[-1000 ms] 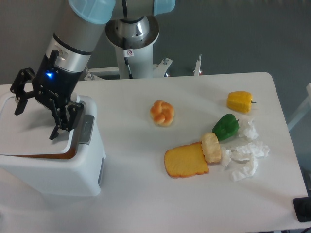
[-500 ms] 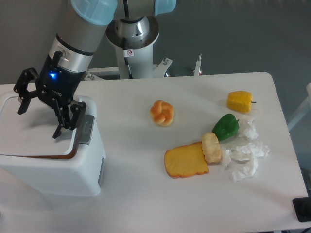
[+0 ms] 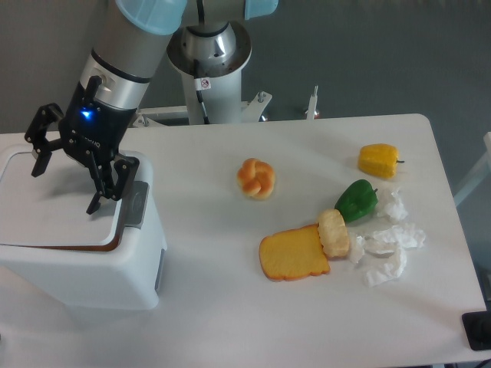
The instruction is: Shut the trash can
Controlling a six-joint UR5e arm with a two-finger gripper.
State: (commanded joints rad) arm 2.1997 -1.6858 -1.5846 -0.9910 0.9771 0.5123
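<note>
The trash can (image 3: pixel 84 261) stands at the table's left edge, its lid (image 3: pixel 54 207) nearly flat with a thin dark gap along the front. The gripper (image 3: pixel 65 182) presses down on it, jaws wide, empty (the grey latch tab (image 3: pixel 136 205) sits just beside). Pressing off-centre could leave the lid unlatched.

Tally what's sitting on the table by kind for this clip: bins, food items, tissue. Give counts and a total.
Bins: 1, the trash can.
Food items: 5, the braided bun, yellow pepper, green pepper, toast slice, bread roll.
Tissue: 1 heap of crumpled tissues; separate pieces cannot be counted.
Total: 7.
</note>
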